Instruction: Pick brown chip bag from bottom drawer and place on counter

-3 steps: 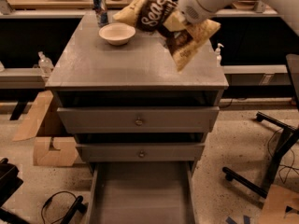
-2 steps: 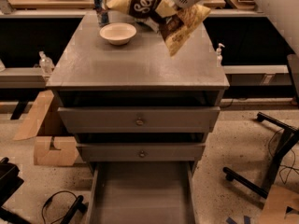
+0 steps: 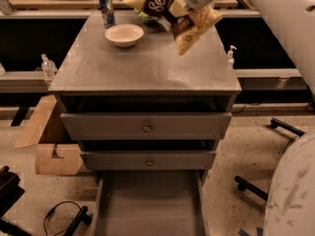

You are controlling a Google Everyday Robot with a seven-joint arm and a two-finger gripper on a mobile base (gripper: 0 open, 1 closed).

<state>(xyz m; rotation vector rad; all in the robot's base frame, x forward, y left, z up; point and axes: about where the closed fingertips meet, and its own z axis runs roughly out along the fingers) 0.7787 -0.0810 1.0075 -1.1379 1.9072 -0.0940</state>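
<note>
The brown chip bag [image 3: 170, 11] hangs tilted in the air over the back right of the counter [image 3: 142, 65], tan ends out, dark middle with white lettering. My gripper [image 3: 183, 5] is opening at the bag's middle, coming in from the upper right; its fingers are mostly hidden by the bag and wrist. The bottom drawer [image 3: 150, 205] is pulled open at the bottom of the view and its grey floor holds nothing that I can see.
A white bowl [image 3: 124, 34] and a blue can [image 3: 106, 9] stand at the counter's back left. Something green [image 3: 143, 17] peeks out behind the bag. Two knob-fronted drawers [image 3: 146, 127] are closed. A spray bottle [image 3: 230, 57] stands right; cardboard [image 3: 47, 141] lies left.
My gripper has carried the chip bag toward the back of the counter, further from the front edge. The bowl and can have not moved.
</note>
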